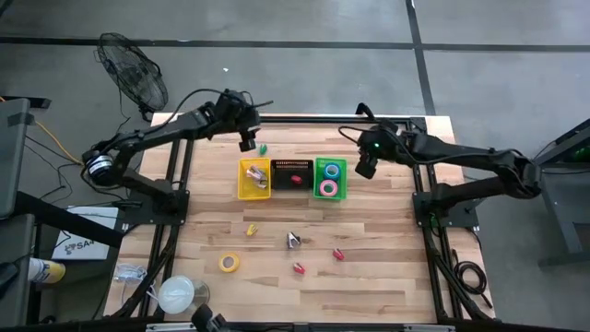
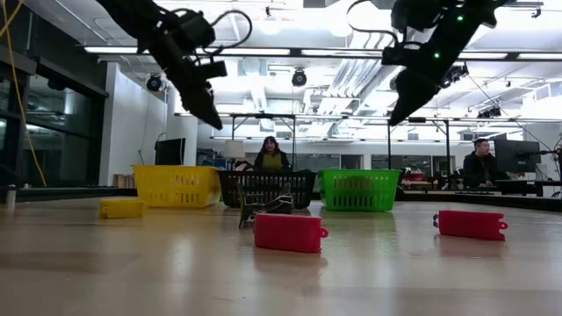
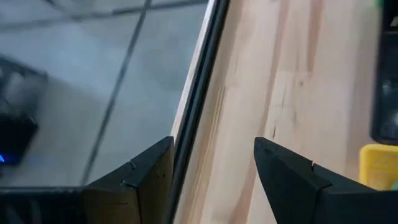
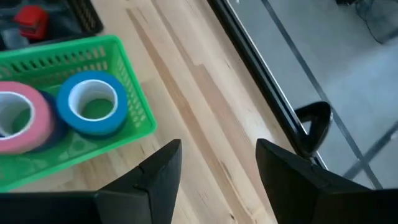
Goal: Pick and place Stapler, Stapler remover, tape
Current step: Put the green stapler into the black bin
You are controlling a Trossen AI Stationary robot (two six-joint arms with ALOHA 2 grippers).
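Three bins stand in a row mid-table: yellow (image 1: 253,178), black (image 1: 290,173) with a red stapler (image 1: 295,178) in it, and green (image 1: 330,178). The green one holds a blue tape roll (image 4: 93,102) and a pink one (image 4: 22,121). A yellow tape roll (image 1: 229,263), a yellow stapler (image 1: 252,229), two red staplers (image 1: 338,254) (image 1: 299,268) and a dark stapler remover (image 1: 293,241) lie on the near half of the table. My left gripper (image 1: 247,143) hangs open above the table behind the yellow bin. My right gripper (image 1: 365,169) hangs open just right of the green bin.
A small green item (image 1: 263,148) lies behind the yellow bin. A large whitish tub (image 1: 175,293) sits at the near left corner, and a fan (image 1: 134,69) stands off the far left corner. People sit beyond the far edge (image 2: 272,158) (image 2: 481,162).
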